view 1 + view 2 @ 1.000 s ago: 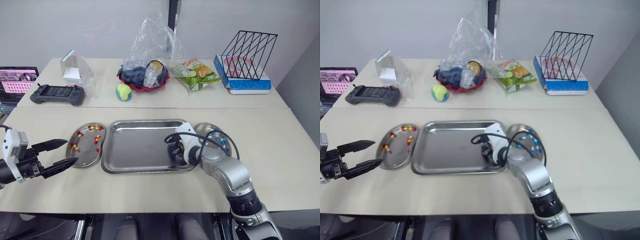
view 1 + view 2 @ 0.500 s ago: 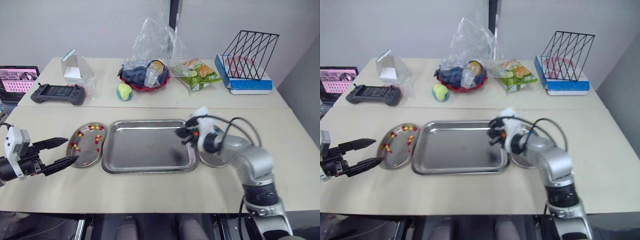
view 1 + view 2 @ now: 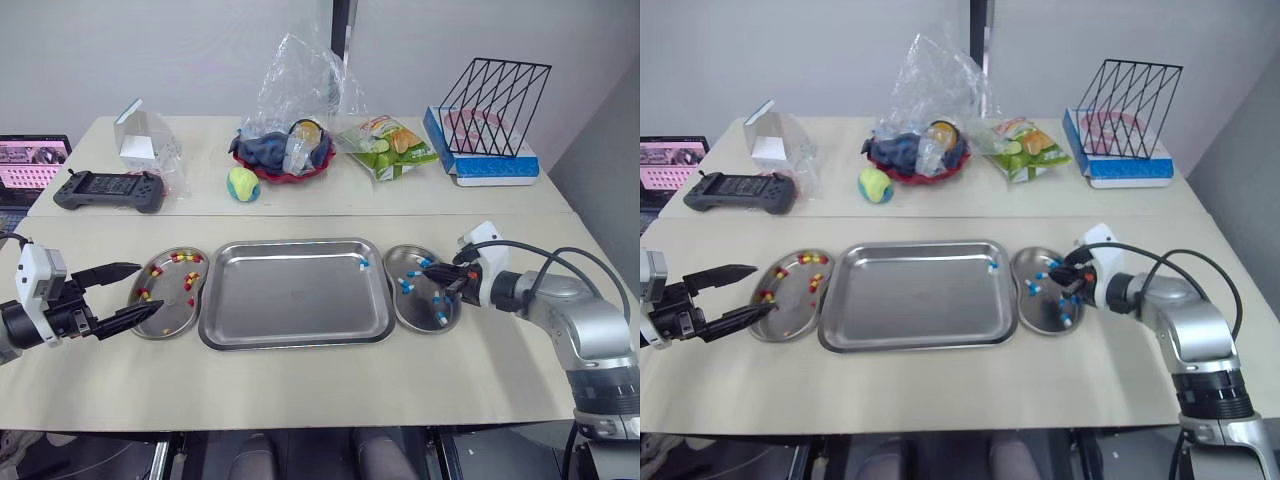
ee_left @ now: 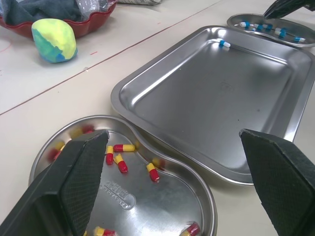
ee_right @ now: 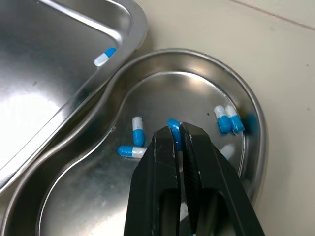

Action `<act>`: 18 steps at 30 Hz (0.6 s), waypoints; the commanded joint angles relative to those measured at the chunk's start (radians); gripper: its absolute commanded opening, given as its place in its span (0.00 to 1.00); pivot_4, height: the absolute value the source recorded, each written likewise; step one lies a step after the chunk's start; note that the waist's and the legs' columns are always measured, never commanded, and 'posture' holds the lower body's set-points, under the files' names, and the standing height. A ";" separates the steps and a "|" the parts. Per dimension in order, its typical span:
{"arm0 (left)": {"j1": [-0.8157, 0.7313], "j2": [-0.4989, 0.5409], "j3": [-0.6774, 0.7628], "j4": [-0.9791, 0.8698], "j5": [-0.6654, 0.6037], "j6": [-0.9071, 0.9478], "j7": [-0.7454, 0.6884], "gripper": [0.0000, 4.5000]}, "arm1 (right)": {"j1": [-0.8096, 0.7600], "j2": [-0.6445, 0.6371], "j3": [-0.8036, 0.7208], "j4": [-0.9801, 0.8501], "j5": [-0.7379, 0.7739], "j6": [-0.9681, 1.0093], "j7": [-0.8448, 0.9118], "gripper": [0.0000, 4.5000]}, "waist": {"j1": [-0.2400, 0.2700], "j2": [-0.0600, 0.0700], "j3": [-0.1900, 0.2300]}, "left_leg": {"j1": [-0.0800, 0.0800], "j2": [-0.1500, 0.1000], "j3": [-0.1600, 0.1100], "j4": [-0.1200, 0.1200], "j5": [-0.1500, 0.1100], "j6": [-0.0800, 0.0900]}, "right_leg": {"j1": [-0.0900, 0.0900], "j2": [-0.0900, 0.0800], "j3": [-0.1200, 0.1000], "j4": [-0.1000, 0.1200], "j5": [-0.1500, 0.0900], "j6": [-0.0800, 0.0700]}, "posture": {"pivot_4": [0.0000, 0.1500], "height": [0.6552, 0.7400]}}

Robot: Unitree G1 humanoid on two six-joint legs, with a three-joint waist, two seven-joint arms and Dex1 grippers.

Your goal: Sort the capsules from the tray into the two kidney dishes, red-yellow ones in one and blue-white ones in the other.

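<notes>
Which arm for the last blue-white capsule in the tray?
Right. The stray capsule lies in the far right corner of the tray, next to the blue-white dish where the right gripper hovers, pinching a second capsule. The left gripper, open, is across the tray.

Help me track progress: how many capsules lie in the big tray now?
1: a blue-white capsule at the tray's far right corner. The right tool grips another above its kidney dish.

The tray (image 3: 290,300) lies open from above; the left dish (image 3: 172,306) and right dish (image 3: 416,308) hug its sides, the right gripper (image 5: 178,129) above the latter.
</notes>
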 commanded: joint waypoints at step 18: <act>-0.008 -0.014 0.034 0.106 0.038 -0.094 0.041 1.00 | -0.002 -0.087 -0.206 0.165 0.035 -0.173 0.085 1.00 | 0.010 0.000 0.000 | 0.000 0.000 0.000 0.000 0.000 0.000 | 0.001 0.000 0.000 -0.001 0.000 0.000 | 1.00 0.73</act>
